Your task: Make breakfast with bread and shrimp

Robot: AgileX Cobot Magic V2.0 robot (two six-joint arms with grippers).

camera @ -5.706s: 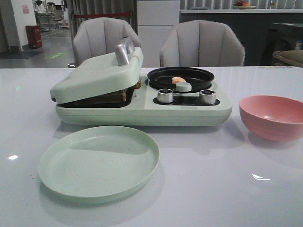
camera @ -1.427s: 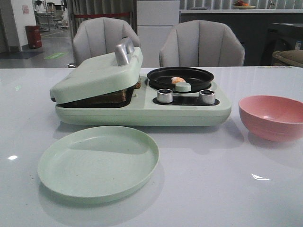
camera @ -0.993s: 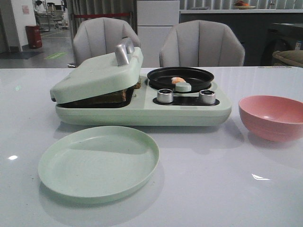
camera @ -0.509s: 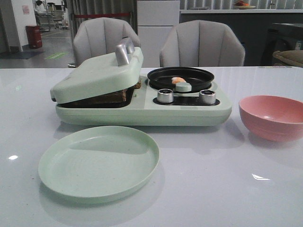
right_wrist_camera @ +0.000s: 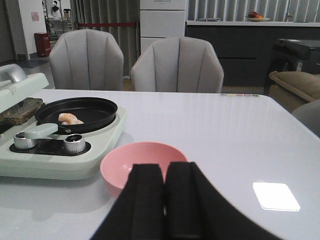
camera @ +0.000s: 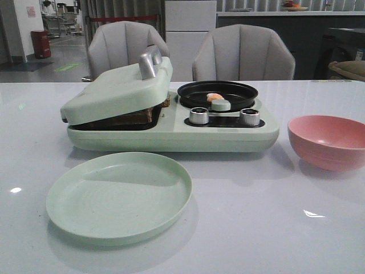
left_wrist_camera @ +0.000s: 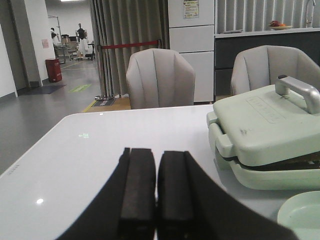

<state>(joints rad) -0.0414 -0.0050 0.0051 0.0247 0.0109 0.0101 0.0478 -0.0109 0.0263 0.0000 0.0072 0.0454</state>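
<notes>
The bread lies inside the pale-green breakfast maker, under its half-lowered lid; only a brown edge shows, also in the right wrist view. One orange-pink shrimp lies in the black pan, also in the right wrist view. My left gripper is shut and empty over the table, left of the maker. My right gripper is shut and empty, just in front of the pink bowl. Neither gripper shows in the front view.
A pale-green plate lies on the table in front of the maker. The pink bowl stands to the right. Two silver knobs and a pale-green pan handle sit on the maker. Two grey chairs stand behind the table.
</notes>
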